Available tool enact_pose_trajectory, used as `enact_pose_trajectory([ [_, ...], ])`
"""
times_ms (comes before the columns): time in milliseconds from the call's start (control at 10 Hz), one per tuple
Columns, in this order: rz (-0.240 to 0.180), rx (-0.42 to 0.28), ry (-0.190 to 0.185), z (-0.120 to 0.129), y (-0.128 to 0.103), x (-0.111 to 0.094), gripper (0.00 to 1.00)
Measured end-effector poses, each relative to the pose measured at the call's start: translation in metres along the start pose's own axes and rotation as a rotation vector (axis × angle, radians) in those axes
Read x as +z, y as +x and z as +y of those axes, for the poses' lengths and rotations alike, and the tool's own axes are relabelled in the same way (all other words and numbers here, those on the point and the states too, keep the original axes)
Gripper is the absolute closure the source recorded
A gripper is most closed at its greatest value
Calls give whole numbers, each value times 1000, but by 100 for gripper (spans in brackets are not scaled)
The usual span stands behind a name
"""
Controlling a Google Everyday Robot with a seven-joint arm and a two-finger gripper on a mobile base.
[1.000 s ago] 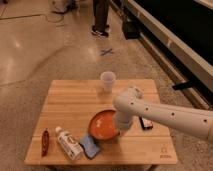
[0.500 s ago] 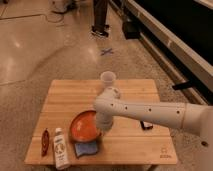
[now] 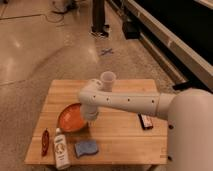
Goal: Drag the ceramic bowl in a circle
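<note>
The ceramic bowl [image 3: 71, 117] is a wide, shallow orange-red bowl on the left half of the wooden table [image 3: 120, 135]. My white arm reaches in from the right, and its wrist hangs over the bowl's right rim. The gripper [image 3: 90, 121] points down at that rim, mostly hidden under the wrist. A translucent white plastic cup [image 3: 108, 80] stands behind the arm near the table's far edge.
A white bottle [image 3: 61, 150] lies at the front left. A blue sponge [image 3: 86, 148] lies next to it. A small red object [image 3: 45, 141] lies near the left edge. A dark flat object [image 3: 145, 121] lies on the right. A person's legs [image 3: 99, 17] stand on the floor beyond.
The bowl has slid leftward across the table with my wrist over it. The arm has stretched further left.
</note>
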State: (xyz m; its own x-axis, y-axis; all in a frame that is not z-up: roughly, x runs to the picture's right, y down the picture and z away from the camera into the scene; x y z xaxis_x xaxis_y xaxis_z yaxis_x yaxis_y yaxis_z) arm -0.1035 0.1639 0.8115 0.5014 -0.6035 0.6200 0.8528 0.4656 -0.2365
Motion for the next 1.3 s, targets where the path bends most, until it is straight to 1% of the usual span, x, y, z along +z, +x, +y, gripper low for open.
enact_pose_trajectory([
  [100, 22, 12, 7, -8, 14, -4, 100],
  [300, 81, 61, 15, -10, 56, -16, 100],
  [500, 133, 125, 11, 7, 94, -28, 100],
  [600, 166, 169, 1, 26, 118, -35, 100],
  [700, 190, 203, -13, 46, 135, -41, 100],
  [800, 204, 226, -26, 63, 145, -44, 100],
  [900, 220, 262, -51, 93, 157, -48, 100],
  [1000, 228, 292, -73, 121, 164, -52, 100],
  [1100, 228, 315, -96, 147, 166, -55, 100],
  [1300, 214, 337, -136, 188, 157, -58, 100],
])
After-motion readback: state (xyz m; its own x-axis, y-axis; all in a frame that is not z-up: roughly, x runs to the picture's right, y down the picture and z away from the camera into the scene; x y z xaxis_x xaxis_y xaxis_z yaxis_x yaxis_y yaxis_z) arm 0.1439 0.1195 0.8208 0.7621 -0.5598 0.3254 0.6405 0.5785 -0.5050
